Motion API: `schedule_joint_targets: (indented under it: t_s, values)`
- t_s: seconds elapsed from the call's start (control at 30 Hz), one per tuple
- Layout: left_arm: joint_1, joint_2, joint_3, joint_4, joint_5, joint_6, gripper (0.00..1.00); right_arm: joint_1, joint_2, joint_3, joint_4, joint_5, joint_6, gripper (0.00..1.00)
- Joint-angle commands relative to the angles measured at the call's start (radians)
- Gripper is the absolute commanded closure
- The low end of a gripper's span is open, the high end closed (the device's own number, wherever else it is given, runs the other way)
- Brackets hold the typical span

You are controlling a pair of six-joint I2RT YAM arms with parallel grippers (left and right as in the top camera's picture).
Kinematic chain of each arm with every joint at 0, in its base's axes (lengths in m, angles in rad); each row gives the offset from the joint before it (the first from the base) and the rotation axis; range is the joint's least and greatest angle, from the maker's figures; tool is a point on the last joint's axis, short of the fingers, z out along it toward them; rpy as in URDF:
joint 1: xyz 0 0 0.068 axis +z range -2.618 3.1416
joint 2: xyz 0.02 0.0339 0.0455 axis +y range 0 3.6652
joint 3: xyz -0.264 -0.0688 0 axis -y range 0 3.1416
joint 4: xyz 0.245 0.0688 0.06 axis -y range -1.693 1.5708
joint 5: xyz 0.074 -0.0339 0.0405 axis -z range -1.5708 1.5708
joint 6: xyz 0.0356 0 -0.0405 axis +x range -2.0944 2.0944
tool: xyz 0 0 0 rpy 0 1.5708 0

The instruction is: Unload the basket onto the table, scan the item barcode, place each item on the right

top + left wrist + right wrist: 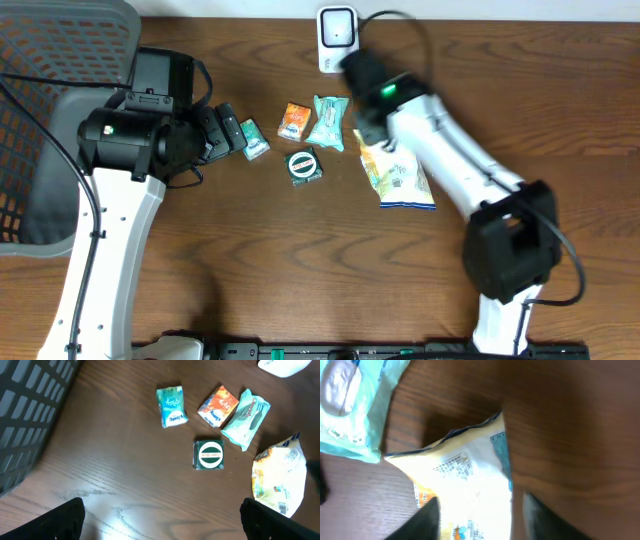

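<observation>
- Underneath everything, a dark wooden worktop (250,260) carried the white scanner (338,35), which stood upright at its far edge.
- A grey plastic basket (50,90) sat far to the left of the scanner, off the worktop's corner.
- The right arm (450,160) reached from the near right up toward the scanner, and its wrist came just short of the scanner's base.
- The left arm (110,230) rose from the near left, well to the left of the scanner.
- The yellow-and-white snack bag (400,180) lay flat on the worktop, nearer the robot than the scanner and slightly to its right.
- The right hand (480,510) hung over the bag's end nearest the scanner. Its fingers were parted with the bag's edge between them, and the right finger stood clear of the bag, but the hand was closing.
- The left hand (226,130) was spread wide with nothing between its fingers, left of the scanner and nearer the robot.
- A pale green packet (328,122) lay directly in front of the scanner, on the robot's side.
- An orange packet (294,120) lay just left of that line from the scanner.
- A dark square packet (304,166) with a round green label lay farther from the scanner, toward the robot.
- A small teal packet (254,140) lay farthest left of the scanner among the packets.
</observation>
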Motion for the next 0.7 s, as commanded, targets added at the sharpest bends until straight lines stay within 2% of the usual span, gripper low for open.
schedule_joint_targets:
  t_s: [0.0, 0.13, 0.3, 0.4, 0.53, 0.67]
  values:
    - [0.002, -0.005, 0.01, -0.004, -0.01, 0.006, 0.02, -0.118, 0.01, 0.001, 0.025, -0.444, -0.068, 0.65]
    - [0.002, -0.005, 0.01, -0.004, -0.01, 0.006, 0.02, -0.19, 0.035, -0.018, 0.059, -0.578, -0.068, 0.79]
    - [0.002, -0.005, 0.01, -0.004, -0.01, 0.006, 0.02, -0.205, 0.097, -0.047, 0.075, -0.571, -0.068, 0.88]
    - [0.002, -0.005, 0.01, -0.004, -0.01, 0.006, 0.02, -0.189, 0.175, -0.047, 0.081, -0.565, -0.068, 0.97]
    - [0.002, -0.005, 0.01, -0.004, -0.01, 0.006, 0.02, -0.166, 0.248, -0.047, 0.082, -0.525, -0.056, 0.99]
    - [0.002, -0.005, 0.01, -0.004, -0.01, 0.006, 0.02, -0.153, 0.241, -0.043, 0.07, -0.477, -0.013, 0.99]
